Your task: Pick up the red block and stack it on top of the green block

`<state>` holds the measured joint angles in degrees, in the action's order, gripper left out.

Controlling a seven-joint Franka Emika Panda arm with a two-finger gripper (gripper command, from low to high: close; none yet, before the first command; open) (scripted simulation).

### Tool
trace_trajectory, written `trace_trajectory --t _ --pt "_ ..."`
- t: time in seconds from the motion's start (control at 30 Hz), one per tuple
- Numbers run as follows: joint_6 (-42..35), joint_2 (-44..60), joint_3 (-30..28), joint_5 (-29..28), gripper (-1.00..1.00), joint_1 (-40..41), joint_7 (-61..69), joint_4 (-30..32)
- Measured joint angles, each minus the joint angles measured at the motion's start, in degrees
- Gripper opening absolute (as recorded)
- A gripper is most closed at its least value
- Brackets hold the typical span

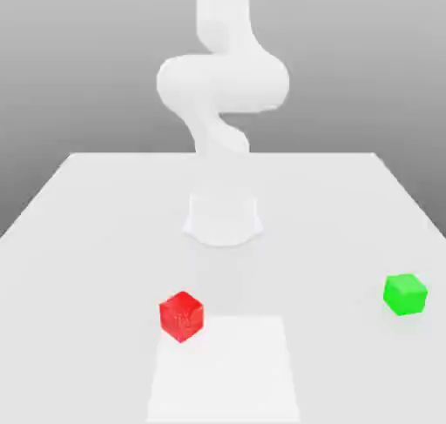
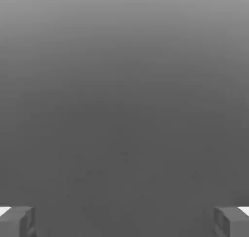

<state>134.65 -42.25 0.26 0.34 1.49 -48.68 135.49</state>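
spread wide, the gripper (image 2: 124, 221) is seen with nothing between its fingers (image 2: 17, 221); the red block (image 1: 181, 316) and green block (image 1: 405, 294) are not seen beside them.

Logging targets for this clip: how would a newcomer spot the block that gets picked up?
Start at the white table in front of the arm's base. The red block sits near the front, at the exterior view's left. The only other cube, the green block, is far right.
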Motion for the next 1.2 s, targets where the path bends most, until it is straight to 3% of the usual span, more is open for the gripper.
trace_trajectory --t 0.57,0.77,0.8,1.03,1.2 --pt "25.9 33.9 2.5 0.6 0.0 11.6 -26.5 30.2" --pt "38.8 49.7 1.0 -1.7 0.0 11.6 -30.2 30.4" --pt "40.5 51.8 0.6 -1.9 -1.0 11.2 -30.4 30.1" --pt "41.0 52.3 0.5 -2.0 -1.0 11.2 -30.5 30.1" --pt "33.4 43.4 1.2 -0.6 -1.0 11.4 -29.5 31.3"
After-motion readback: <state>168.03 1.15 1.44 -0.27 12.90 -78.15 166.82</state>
